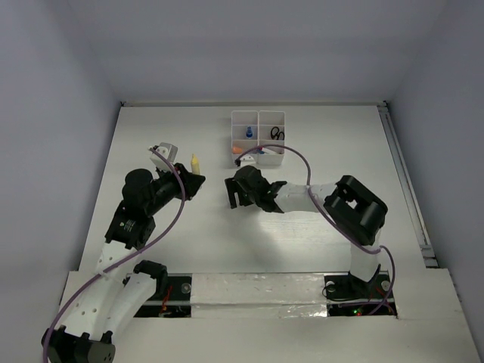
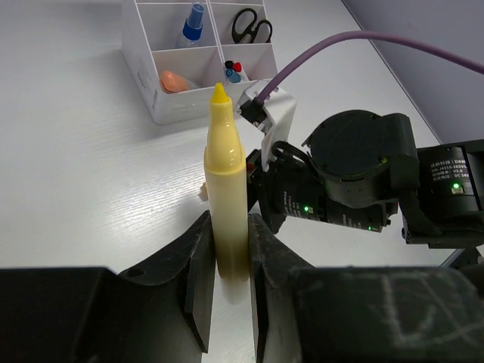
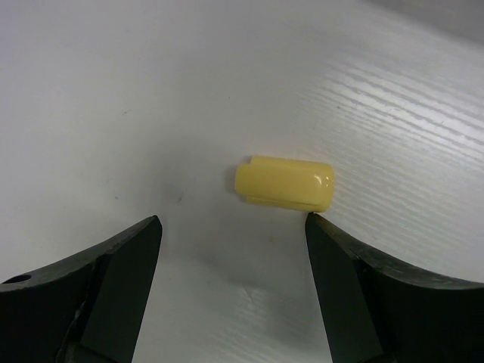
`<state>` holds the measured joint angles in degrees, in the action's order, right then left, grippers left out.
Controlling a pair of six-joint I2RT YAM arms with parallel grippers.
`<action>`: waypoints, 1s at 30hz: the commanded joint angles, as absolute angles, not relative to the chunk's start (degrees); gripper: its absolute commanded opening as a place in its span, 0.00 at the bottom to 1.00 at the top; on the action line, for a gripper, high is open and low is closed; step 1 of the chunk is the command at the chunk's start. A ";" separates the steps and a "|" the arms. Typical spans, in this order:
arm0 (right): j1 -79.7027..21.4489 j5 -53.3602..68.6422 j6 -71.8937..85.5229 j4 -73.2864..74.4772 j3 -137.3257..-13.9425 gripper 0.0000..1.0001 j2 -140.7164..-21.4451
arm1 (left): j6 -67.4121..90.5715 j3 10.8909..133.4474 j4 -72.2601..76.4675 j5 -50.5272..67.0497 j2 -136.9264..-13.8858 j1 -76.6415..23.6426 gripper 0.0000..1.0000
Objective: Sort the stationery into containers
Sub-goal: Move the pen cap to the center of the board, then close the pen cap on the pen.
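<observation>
**Loose yellow cap lies just ahead of the open right end effector**

The yellow cap (image 3: 285,184) looks like hard, smooth plastic: very light, stiff, and rounded enough to roll or skid if nudged. The safest hold is probably across its middle, pinching the long sides squarely. It lies on its side on the white worktop (image 1: 340,144), just beyond the fingertips of the right end effector (image 3: 233,223), whose jaws stand wide apart. The cap sits nearer the finger on the right of that wrist view, almost touching its tip. The left end effector (image 2: 231,265) is clamped on the lower barrel of an uncapped yellow marker (image 2: 225,181), its bare tip pointing towards the organiser tray (image 2: 140,68), well apart from it
</observation>
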<state>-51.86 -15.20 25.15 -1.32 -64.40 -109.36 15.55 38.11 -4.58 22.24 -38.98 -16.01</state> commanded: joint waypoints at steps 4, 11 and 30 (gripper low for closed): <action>-50.89 -17.14 23.47 4.13 -69.07 0.80 -113.73 | 15.47 39.46 -2.72 22.76 -38.76 -15.64 0.00; -49.75 -16.79 22.33 6.06 -73.55 0.77 -116.89 | 15.47 39.46 -2.81 22.67 -38.41 -15.64 0.00; -48.69 -18.54 21.97 9.84 -78.40 0.39 -119.97 | 15.47 39.46 -2.90 22.59 -38.14 -15.64 0.00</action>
